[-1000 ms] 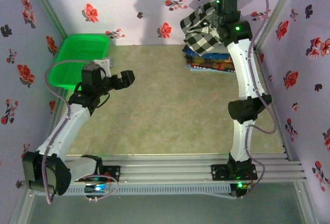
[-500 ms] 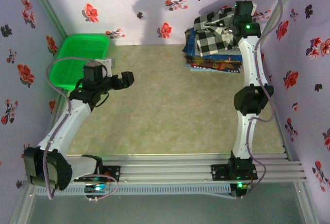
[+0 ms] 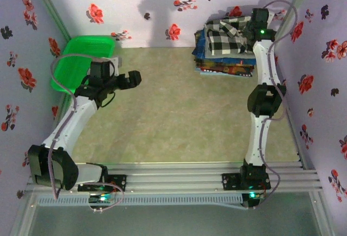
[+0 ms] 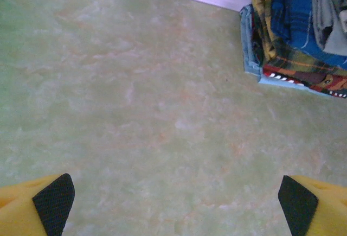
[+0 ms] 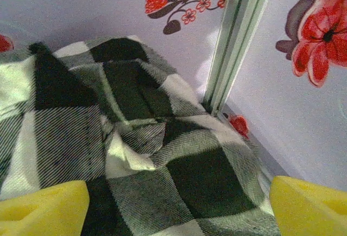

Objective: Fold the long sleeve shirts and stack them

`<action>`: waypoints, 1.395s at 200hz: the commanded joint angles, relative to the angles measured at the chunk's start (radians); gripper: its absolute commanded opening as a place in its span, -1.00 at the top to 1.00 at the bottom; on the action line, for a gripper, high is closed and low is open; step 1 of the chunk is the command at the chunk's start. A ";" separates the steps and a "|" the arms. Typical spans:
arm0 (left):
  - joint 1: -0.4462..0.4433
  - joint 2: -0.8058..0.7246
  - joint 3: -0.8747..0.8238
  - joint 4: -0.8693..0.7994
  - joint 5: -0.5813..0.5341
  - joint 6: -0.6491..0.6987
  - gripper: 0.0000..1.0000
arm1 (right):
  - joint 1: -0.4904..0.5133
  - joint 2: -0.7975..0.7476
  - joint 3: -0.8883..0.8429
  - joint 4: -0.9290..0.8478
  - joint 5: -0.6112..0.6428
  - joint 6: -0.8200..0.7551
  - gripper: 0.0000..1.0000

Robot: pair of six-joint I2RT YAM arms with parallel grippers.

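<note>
Since a second ago, right arm has swung the checked shirt [image 3: 225, 35] from mid-air back to the far right corner and let it down on the stack [image 3: 225, 65]. Left arm has barely shifted.

Right gripper [image 3: 248, 29] now sits over the right end of the checked shirt, close to the back wall [image 3: 162, 8]. On right wrist view I see the right gripper [image 5: 179, 206] with its yellow fingers [image 5: 49, 209] spread wide to both lower corners. It grips nothing. The checked shirt [image 5: 135, 138] lies rumpled under and between them, bunched up against the wall [image 5: 108, 8] and the corner post [image 5: 238, 35]. I can't tell if the fingers touch the cloth.

The stack sits at the table's [image 3: 173, 116] far right, against the wall: folded blue and dark patterned shirts, checked one on top, loose, not squared to the pile.

Left gripper [image 3: 133, 78] hangs over the table's left part, near the green basket [image 3: 81, 57], well apart from the stack. On left wrist view, left gripper [image 4: 176, 201] is spread fully, black pads [image 4: 54, 203] at both lower corners, bare table [image 4: 135, 95] between, holding nothing. Stack [image 4: 295, 40] shows top right there, resting on the table, with blue and plaid layers and some grey cloth on top.
</note>
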 commanded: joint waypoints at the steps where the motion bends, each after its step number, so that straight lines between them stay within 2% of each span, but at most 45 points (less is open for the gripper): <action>1: 0.004 0.014 0.047 -0.008 -0.004 -0.009 -0.99 | -0.017 -0.096 -0.065 0.015 0.046 0.003 -0.98; 40: 0.004 0.017 0.049 -0.035 -0.001 0.009 -1.00 | -0.020 -0.216 -0.213 0.068 -0.001 -0.007 -0.99; 78: 0.025 -0.006 0.040 -0.034 -0.003 0.029 -0.99 | -0.016 -0.490 -0.626 0.350 -0.059 0.000 -0.99; 113: 0.116 -0.040 0.000 -0.011 -0.047 0.013 -0.99 | 0.040 -0.742 -0.914 0.365 -0.134 -0.005 -0.99; 134: 0.232 -0.098 -0.135 0.110 -0.070 -0.009 -0.99 | 0.176 -0.958 -1.164 0.357 -0.120 -0.015 -0.99; 145: 0.283 -0.135 -0.247 0.205 -0.103 -0.004 -0.99 | 0.276 -1.076 -1.347 0.384 -0.073 -0.001 -0.99; 159: 0.338 -0.180 -0.395 0.317 -0.126 0.012 -0.99 | 0.345 -1.207 -1.608 0.468 -0.053 0.067 -0.99; 183: 0.378 -0.234 -0.558 0.445 -0.168 0.114 -0.99 | 0.384 -1.379 -1.935 0.594 0.052 0.070 -0.99; 207: 0.388 -0.239 -0.736 0.738 -0.194 0.241 -0.99 | 0.383 -1.531 -2.227 0.971 0.059 -0.066 -0.99; 221: 0.395 -0.221 -0.791 0.868 -0.202 0.265 -0.99 | 0.367 -1.555 -2.269 1.051 0.113 -0.075 -0.99; 236: 0.397 -0.180 -0.809 0.916 -0.194 0.299 -0.99 | 0.330 -1.516 -2.266 1.094 0.128 -0.089 -0.99; 255: 0.397 -0.106 -0.870 1.067 -0.186 0.311 -0.99 | 0.290 -1.401 -2.328 1.308 0.143 -0.128 -0.99; 264: 0.399 -0.066 -0.877 1.130 -0.164 0.309 -0.99 | 0.253 -1.335 -2.347 1.387 0.106 -0.112 -0.99; 279: 0.398 0.006 -0.867 1.209 -0.069 0.300 -0.99 | 0.204 -1.213 -2.377 1.552 0.070 -0.091 -0.99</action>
